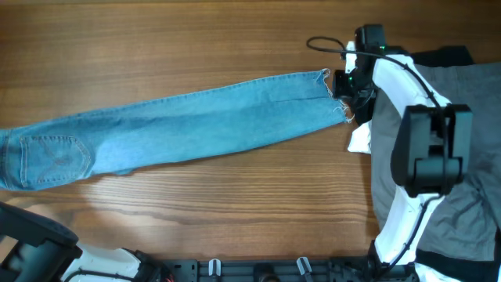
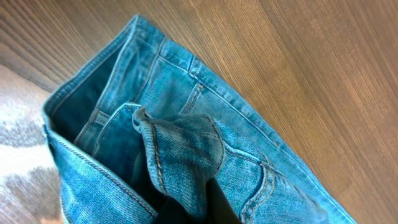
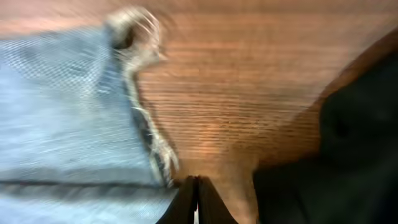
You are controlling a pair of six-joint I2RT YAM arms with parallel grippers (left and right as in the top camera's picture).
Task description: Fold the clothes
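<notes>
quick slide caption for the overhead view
Light-blue jeans laid full length across the wooden table, right arm at their frayed hem

Brown wood-grain table (image 1: pixel 196 47); dark rail (image 1: pixel 235 272) with metal hooks (image 1: pixel 303 265) along near edge.

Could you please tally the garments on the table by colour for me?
light-blue jeans: 1
grey trousers: 1
black piece: 1
white piece: 1
Total: 4
</notes>
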